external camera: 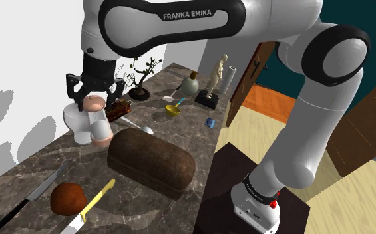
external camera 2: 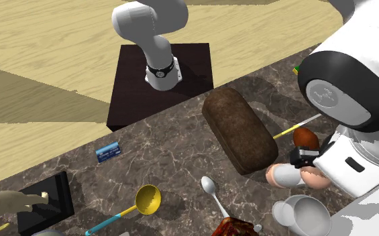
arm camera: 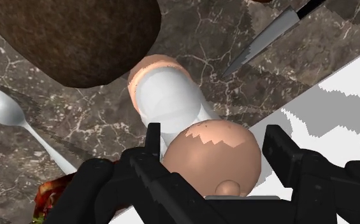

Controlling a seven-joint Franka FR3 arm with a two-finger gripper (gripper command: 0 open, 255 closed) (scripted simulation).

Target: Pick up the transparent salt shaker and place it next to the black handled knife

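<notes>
Two black fingers of the gripper [arm camera: 213,135] stand spread wide on either side of the salt shaker's [arm camera: 172,95] tan cap in my wrist view; I see no pinch on it. That view also gives me the black-handled knife [arm camera: 261,44], its blade tip pointing toward the shaker's foot but apart from it, a spoon [arm camera: 13,114] on the other side, and one end of the bread loaf [arm camera: 70,38] close by.

From the shoulder view I get the height: the shaker [external camera: 100,126], pale-bodied with tan ends, stands upright on the dark marble counter [external camera: 186,133], just beside a white mug [external camera: 80,123], with the gripper [external camera: 94,100] down over its top. The black-handled knife [external camera: 36,189] lies farther along, near a brown round item [external camera: 68,198] and a yellow-handled knife [external camera: 93,203].

My second exterior view adds the far side: loaf [external camera 2: 238,131] between shaker [external camera 2: 285,175] and stand [external camera 2: 161,74], plus a yellow ladle [external camera 2: 147,199]
</notes>
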